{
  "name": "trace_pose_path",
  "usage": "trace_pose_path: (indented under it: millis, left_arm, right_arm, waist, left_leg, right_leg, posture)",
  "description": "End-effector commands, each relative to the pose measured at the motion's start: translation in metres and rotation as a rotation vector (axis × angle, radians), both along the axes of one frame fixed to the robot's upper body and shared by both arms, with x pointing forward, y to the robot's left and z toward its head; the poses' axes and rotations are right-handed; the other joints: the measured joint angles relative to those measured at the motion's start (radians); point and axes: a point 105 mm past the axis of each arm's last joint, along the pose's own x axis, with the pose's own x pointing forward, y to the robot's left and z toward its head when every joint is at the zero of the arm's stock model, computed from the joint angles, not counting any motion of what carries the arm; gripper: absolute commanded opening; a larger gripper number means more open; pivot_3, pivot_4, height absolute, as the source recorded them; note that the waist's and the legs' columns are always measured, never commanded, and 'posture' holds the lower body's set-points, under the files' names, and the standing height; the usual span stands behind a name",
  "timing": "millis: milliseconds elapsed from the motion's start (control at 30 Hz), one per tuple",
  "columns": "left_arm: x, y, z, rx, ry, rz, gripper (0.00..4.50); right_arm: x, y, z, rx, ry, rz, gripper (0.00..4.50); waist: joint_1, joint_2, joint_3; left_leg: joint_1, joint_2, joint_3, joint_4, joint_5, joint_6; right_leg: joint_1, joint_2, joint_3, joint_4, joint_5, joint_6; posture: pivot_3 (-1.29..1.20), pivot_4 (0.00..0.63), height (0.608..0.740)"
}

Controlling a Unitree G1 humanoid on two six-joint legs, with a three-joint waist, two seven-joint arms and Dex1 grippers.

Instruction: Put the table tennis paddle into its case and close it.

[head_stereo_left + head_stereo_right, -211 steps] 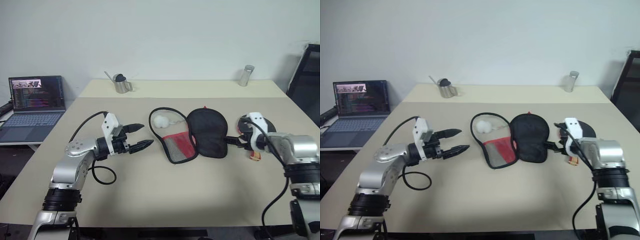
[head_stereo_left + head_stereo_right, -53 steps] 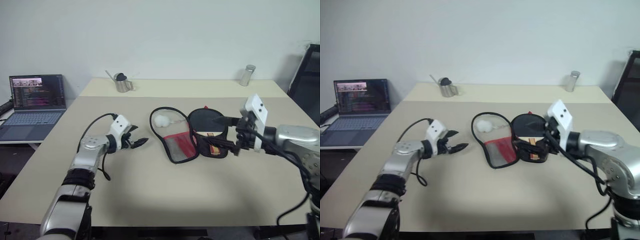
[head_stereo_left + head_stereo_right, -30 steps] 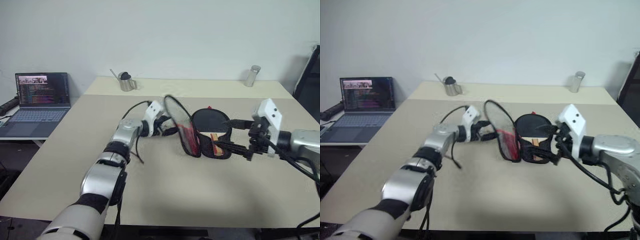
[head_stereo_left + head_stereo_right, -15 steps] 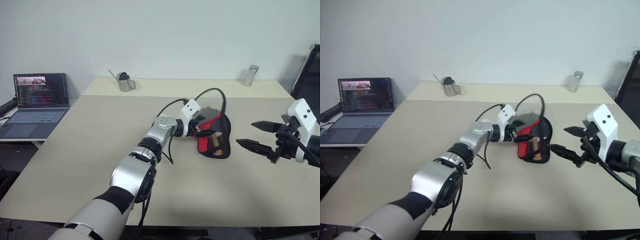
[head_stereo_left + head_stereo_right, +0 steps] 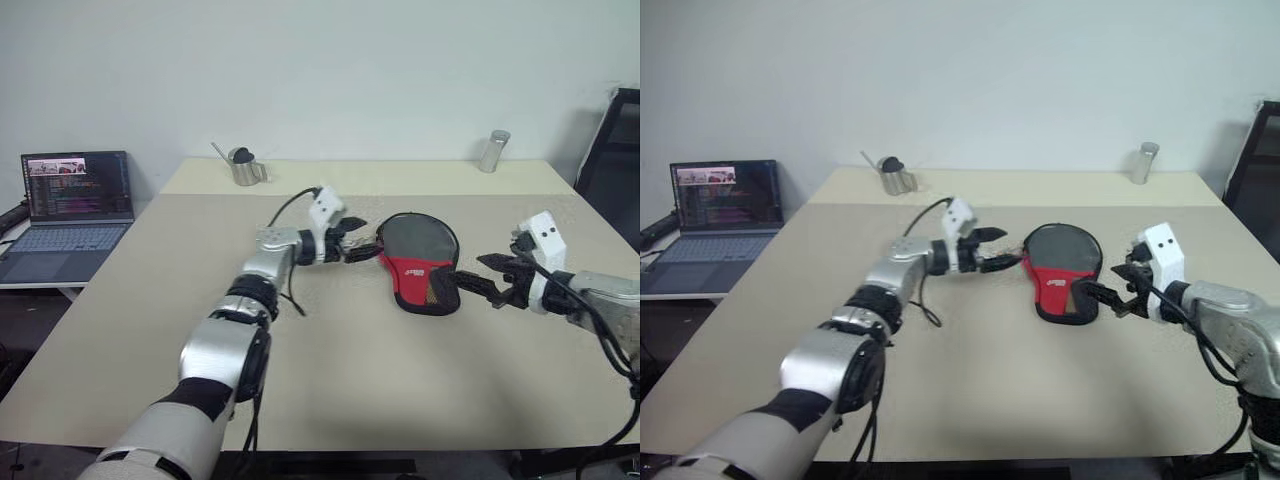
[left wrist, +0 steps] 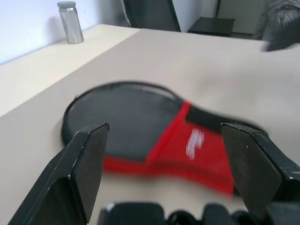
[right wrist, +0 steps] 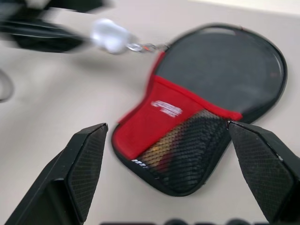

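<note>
- The right gripper (image 5: 478, 278) hovers well above the beige desk (image 5: 400, 400) at the narrow end of the soft paddle-shaped case of black fabric with a red panel (image 5: 418, 262); its jaws are spread wide and released, grasping nothing, with the tips close to the case's mesh end.
- The case lies flat and folded shut near the middle of the desk, between the two grippers; its round black part points away from the robot, and the red panel with a small white logo and the black mesh pocket (image 7: 187, 152) point toward it.
- Something light and wooden-looking shows through the mesh pocket; whether the zip is drawn cannot be told.
- A white fluffy ball charm (image 7: 108, 35) on a small metal link hangs off the case's edge on the side of the left gripper.
- The left gripper (image 5: 368, 247) reaches across from the left, level with the desk, jaws apart and released, its tips just beside the case's round edge.
- Farther back, a small steel pitcher (image 5: 241, 167) stands on the left and a steel cylinder-shaped bottle (image 5: 491, 151) on the right.
- Off the desk at far left, an open laptop (image 5: 70, 205) sits with its screen lit.
</note>
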Motion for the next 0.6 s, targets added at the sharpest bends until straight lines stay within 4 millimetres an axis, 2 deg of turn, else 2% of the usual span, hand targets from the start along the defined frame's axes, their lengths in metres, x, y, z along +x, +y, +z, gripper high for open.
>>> trace_pose_path:
  millis: [33,200,367,600]
  left_arm:
    - [-0.005,0.018,0.023,-0.035,-0.087,-0.001,4.13]
    - [-0.017,0.036,0.022,-0.028,-0.113,0.037,4.13]
    - [-0.027,0.036,0.023,-0.036,-0.114,0.048,4.13]
    - [-0.030,0.037,0.023,-0.029,-0.111,0.062,4.13]
  right_arm:
    - [0.025,-0.008,0.002,-0.025,-0.053,-0.078,4.48]
    - [0.052,-0.008,-0.016,-0.069,-0.031,-0.107,4.48]
    - [0.064,-0.012,-0.035,-0.085,0.014,-0.112,4.48]
    - [0.079,-0.021,-0.045,-0.056,0.042,-0.166,4.48]
  waist:
    - [0.000,0.000,0.000]
    - [0.003,0.000,0.000]
    - [0.005,0.000,0.000]
    - [0.002,0.000,0.000]
  left_leg:
    - [0.000,0.000,0.000,0.000,0.000,0.000]
    - [-0.001,0.000,-0.001,0.001,0.000,0.000]
    - [-0.003,0.000,-0.002,0.004,0.000,0.000]
    - [-0.002,0.000,-0.002,0.009,0.000,0.000]
  right_leg:
    - [0.000,0.000,0.000,0.000,0.000,0.000]
    - [0.000,-0.001,0.002,0.001,0.000,0.000]
    - [0.000,-0.001,0.002,0.001,0.000,0.000]
    - [0.000,-0.001,0.002,0.006,0.000,0.000]
  posture:
    - [0.00,0.150,0.740]
    - [0.00,0.150,0.740]
    - [0.00,0.150,0.740]
    - [0.00,0.150,0.740]
